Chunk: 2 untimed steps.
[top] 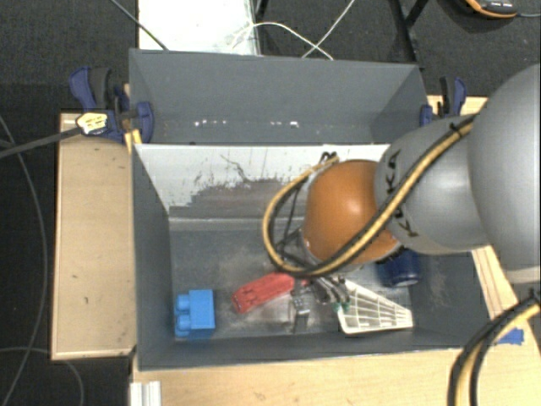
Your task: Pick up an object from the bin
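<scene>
Black lettering runs along the grey link of the arm (pixel 456 193), crossed by a yellow-and-black cable (pixel 279 218). It looks like the maker's name but cannot be read in full.

The gripper (pixel 300 307) hangs below the rounded orange cover (pixel 342 210) on the wrist, low over the near part of the bin's floor. Whether it is released or clenched cannot be told, since cables and the wrist hide much of it, and nothing can be seen held in it.

Just beside the gripper, toward the view's left, lies a red piece (pixel 260 292), long, flattish and tilted, with its nearer end close against the tool. Whether the two touch cannot be told. Just beside the gripper on the opposite side lies a white latticed piece (pixel 376 314), wedge-shaped and flat on the floor. Behind that, partly under the arm, sits a dark blue object (pixel 399 269) whose shape is not clear. Well apart from the gripper, past the red piece, a blue studded block (pixel 194 313) stands near the bin's left wall.

The grey metal bin (pixel 211 227) has a scuffed floor and pale scratches on its back wall. Around the bin the room's floor (pixel 51 24) is dark, with thin cables lying across it.
</scene>
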Tool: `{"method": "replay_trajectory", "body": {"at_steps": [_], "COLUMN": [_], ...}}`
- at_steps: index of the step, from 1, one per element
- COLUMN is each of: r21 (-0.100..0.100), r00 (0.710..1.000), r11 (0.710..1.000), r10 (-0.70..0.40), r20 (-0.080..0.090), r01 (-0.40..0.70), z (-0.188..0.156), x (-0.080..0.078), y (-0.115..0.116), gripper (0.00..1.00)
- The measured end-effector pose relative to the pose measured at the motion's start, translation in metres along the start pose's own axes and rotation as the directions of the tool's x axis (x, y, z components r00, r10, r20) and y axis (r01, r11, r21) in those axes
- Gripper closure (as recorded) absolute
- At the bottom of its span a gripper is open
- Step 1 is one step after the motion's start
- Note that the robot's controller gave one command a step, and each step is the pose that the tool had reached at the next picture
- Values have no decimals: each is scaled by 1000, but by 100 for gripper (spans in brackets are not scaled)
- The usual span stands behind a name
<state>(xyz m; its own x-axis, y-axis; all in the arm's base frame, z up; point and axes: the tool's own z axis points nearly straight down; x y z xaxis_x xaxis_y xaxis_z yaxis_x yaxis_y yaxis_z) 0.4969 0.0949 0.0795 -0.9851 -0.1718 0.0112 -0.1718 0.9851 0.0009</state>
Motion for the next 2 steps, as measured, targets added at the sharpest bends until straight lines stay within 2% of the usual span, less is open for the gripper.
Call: {"method": "replay_trajectory", "body": {"at_steps": [1,2], "r21": [0,-2], "r00": [996,1000], "r11": [997,1000], "r10": [-77,-13], "r20": [33,2], "r01": [77,13], "z": [9,1], "x": [-31,-3], "y": [-20,-1], "gripper": [0,100]}}
